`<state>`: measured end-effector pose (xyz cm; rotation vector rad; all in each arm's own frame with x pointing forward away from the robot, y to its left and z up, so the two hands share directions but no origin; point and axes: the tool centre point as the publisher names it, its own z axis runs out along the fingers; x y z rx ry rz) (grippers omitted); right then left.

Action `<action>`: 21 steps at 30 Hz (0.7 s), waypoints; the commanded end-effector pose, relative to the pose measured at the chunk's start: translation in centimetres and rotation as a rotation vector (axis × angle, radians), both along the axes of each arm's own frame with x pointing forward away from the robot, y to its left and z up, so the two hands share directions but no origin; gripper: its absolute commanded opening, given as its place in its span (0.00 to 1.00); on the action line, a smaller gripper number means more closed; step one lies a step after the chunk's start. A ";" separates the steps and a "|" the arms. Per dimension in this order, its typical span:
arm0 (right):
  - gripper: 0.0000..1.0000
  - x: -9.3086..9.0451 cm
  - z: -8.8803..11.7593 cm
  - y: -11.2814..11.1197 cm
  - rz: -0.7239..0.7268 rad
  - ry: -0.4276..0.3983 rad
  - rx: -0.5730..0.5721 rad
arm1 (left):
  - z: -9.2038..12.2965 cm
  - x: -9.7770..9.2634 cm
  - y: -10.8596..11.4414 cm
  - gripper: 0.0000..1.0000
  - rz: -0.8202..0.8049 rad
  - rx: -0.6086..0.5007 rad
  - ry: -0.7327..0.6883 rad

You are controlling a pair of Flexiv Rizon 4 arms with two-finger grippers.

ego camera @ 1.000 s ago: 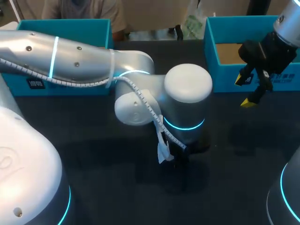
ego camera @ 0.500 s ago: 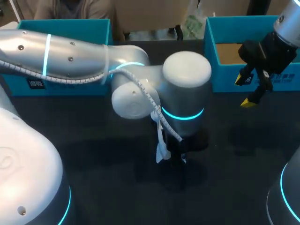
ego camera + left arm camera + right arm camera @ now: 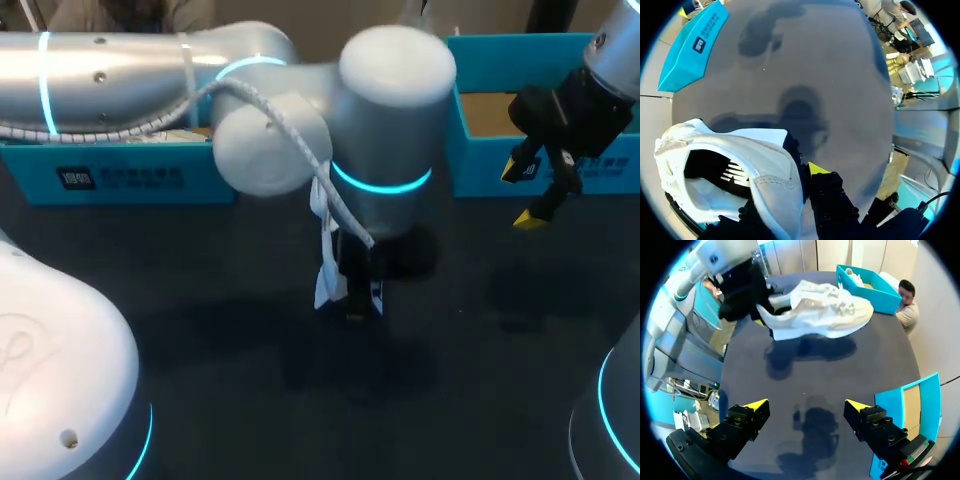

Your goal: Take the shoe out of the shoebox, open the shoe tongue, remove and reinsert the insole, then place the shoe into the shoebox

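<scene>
A white shoe (image 3: 825,310) hangs in the air above the dark table, held by its heel collar. My left gripper (image 3: 797,172) is shut on that collar; one yellow tip (image 3: 816,168) shows outside it, the other is hidden inside the shoe (image 3: 740,165). In the head view my left arm covers the shoe, and only a white strip (image 3: 326,268) shows under the wrist. My right gripper (image 3: 528,192) hovers at the right, open and empty, by the right shoebox (image 3: 470,165). In its own view the right gripper (image 3: 806,407) is well short of the shoe.
A second teal box (image 3: 120,178) stands at the back left, partly behind my left arm. A teal box (image 3: 867,280) beyond the shoe holds another white shoe. The dark tabletop (image 3: 480,330) spreads between the arms.
My left arm has risen and swung toward the back of the table, carrying the shoe with it. The right arm has not moved.
</scene>
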<state>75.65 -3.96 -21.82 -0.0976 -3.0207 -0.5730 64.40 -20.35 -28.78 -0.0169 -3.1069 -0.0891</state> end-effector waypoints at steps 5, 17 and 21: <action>1.00 0.0 -0.1 0.0 0.000 0.000 -0.002 | 6.1 -0.2 1.2 0.00 -0.027 -0.020 0.024; 1.00 0.0 -0.1 0.0 0.000 0.000 -0.002 | 7.8 -0.7 2.0 0.00 -0.008 -0.039 -0.019; 1.00 0.0 -0.1 0.0 0.000 0.000 -0.002 | 7.8 -0.7 2.0 0.00 -0.008 -0.039 -0.019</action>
